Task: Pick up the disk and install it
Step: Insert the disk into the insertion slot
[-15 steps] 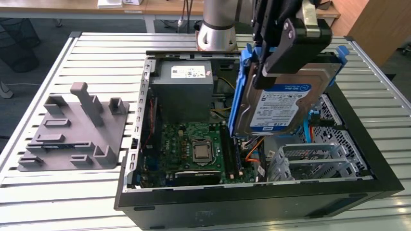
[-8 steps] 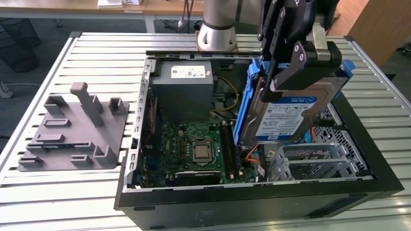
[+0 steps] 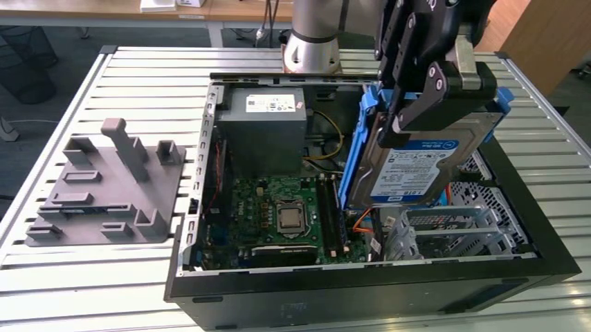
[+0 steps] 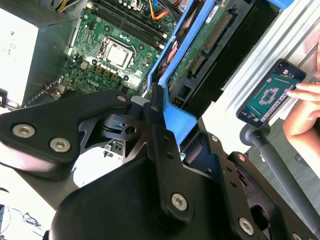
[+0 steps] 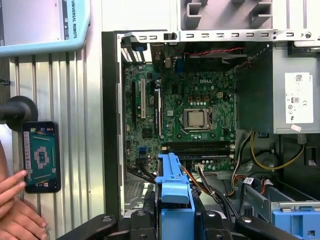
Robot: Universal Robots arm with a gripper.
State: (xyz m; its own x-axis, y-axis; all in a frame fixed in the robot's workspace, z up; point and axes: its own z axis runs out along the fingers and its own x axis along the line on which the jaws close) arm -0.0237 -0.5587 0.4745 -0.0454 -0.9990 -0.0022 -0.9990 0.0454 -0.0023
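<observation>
Holding the disk point(image 3: 420, 166), my gripper point(image 3: 414, 124) has its fingers closed on its blue-railed upper end. I see the disk tilted, hanging over the open computer case point(image 3: 369, 297). In the exterior view it sits at 3 o'clock from the motherboard point(image 3: 277, 214), above the metal drive cage point(image 3: 461, 228). A hand point(image 5: 15, 210) touches a phone point(image 5: 41, 156) on the table point(image 5: 95, 125) beside the case.

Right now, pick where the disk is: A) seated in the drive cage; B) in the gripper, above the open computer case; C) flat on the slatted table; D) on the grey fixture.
B: in the exterior view the gripper grips the disk, tilted above the computer case.
</observation>
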